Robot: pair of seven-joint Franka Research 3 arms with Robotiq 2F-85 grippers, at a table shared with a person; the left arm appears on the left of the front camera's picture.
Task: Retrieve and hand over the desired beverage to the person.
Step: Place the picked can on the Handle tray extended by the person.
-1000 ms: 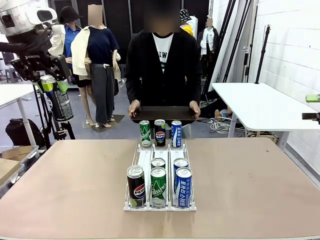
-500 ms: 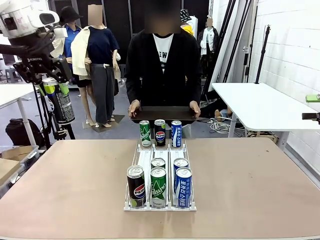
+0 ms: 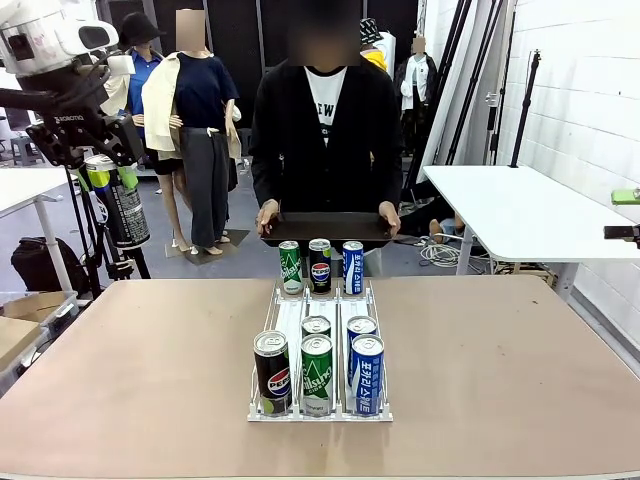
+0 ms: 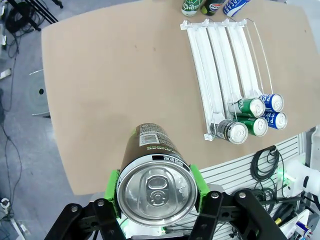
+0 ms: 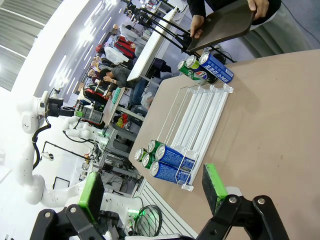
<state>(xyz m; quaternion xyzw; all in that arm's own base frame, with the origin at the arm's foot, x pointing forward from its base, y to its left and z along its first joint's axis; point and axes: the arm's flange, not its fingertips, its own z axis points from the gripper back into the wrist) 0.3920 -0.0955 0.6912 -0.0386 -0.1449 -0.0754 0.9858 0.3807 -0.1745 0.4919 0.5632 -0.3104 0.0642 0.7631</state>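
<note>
Jaws on your left gripper [image 3: 110,172] are clamped on a black can [image 3: 122,210]. One green pad [image 4: 113,186] presses each side just under its rim. In the left wrist view the can's silver top faces the camera, dead centre between the fingers. From the front you see it hanging below the gripper, slightly tilted. It is raised high at the far left, off the counter [image 3: 150,380] and well apart from the white rack [image 3: 290,318].

Your right gripper [image 5: 152,187] has its jaws wide apart with nothing between them.

The person [image 3: 325,130] stands at the far side. Both hands hold a dark tray [image 3: 325,228] just above the three cans at the rack's far end [image 3: 320,265]. Five more cans [image 3: 317,372] sit at the rack's near end. The held can is well apart from the tray.
</note>
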